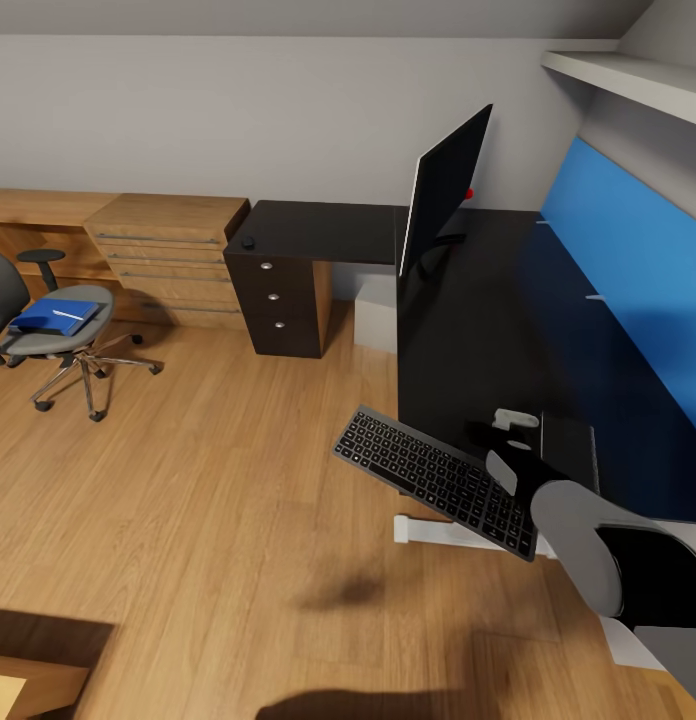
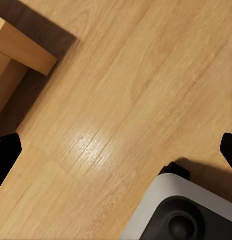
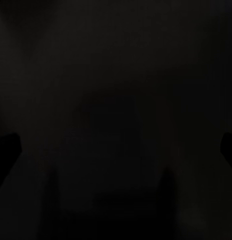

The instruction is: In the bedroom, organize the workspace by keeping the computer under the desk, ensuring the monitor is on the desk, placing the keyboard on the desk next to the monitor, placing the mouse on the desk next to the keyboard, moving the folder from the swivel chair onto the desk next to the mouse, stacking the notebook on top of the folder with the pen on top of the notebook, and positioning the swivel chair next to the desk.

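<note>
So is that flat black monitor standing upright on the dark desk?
Upright: the flat black monitor stands on its edge-on stand at the dark desk's back, screen vertical.

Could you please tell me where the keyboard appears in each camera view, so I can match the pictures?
Head view: keyboard lower centre-right, lying angled over the desk's front edge.
Left wrist view: wooden floor instead.
Right wrist view: too dark to tell.
Shared landmark: the wooden floor.

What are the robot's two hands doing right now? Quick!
Left hand: open, holding nothing, above the wood floor.
Right hand: open, holding nothing, by the keyboard at the edge of the black desk.
</note>
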{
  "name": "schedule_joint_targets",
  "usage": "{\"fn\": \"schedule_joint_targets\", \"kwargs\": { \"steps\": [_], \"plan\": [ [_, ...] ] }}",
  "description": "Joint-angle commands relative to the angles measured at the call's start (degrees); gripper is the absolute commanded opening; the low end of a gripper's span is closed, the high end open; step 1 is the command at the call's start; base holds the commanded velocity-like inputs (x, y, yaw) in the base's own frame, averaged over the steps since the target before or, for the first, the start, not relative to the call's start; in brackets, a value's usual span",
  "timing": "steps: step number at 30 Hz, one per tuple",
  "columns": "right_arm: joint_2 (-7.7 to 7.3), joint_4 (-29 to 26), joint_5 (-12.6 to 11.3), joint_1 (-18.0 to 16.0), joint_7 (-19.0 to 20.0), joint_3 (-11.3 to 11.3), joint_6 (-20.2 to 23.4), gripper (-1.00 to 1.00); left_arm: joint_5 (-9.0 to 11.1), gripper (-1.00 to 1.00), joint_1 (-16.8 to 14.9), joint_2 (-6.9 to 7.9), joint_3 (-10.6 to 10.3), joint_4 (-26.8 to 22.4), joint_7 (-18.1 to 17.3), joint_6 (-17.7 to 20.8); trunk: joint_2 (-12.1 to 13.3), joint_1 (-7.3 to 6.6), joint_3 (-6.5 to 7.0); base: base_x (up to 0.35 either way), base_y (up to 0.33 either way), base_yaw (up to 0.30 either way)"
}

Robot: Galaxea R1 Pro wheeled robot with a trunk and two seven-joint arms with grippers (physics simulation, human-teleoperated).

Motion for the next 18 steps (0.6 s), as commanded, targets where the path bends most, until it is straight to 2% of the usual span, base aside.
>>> {"fn": "schedule_joint_targets", "kwargs": {
  "steps": [1, 6, 9, 12, 15, 18],
  "plan": [
    [0.02, -0.5, -0.4, 0.0, 0.0, -0.3, -0.2, 1.0, 0.2, 1.0, 0.0, 0.03, -0.5, 0.0, 0.5, -0.2, -0.1, 0.02, -0.07, 0.0, 0.0, 0.0],
    [0.02, -3.3, -0.4, 0.0, 0.0, -0.3, 4.3, 1.0, 0.2, 1.0, 0.0, -0.29, -0.5, 0.0, 0.5, -0.1, -0.1, 0.02, -0.07, 0.0, 0.0, 0.0],
    [-0.04, -8.0, -0.4, 0.2, 0.0, -0.3, 12.4, 1.0, 0.2, 1.0, 0.0, -0.54, -0.5, 0.1, 0.5, -0.1, -0.1, 0.02, -0.07, 0.0, 0.0, 0.0],
    [-0.05, -12.4, -0.8, 1.3, 0.0, -0.4, 17.7, 1.0, 0.2, 1.0, 0.0, -0.61, -0.5, 0.1, 0.5, -0.1, -0.1, 0.02, -0.07, 0.0, 0.0, 0.0],
    [-0.09, -17.8, -2.5, 3.6, 0.0, -0.4, 22.9, 1.0, 0.2, 1.0, 0.0, -0.63, -0.5, 0.1, 0.5, -0.2, -0.1, 0.02, -0.07, 0.0, 0.0, 0.0],
    [-0.27, -24.5, -5.2, 6.4, 0.0, -0.6, 27.9, 1.0, 0.1, 1.0, 0.0, -0.66, -0.5, 0.1, 0.5, -0.2, -0.1, 0.02, -0.07, 0.0, 0.0, 0.0]
  ]
}}
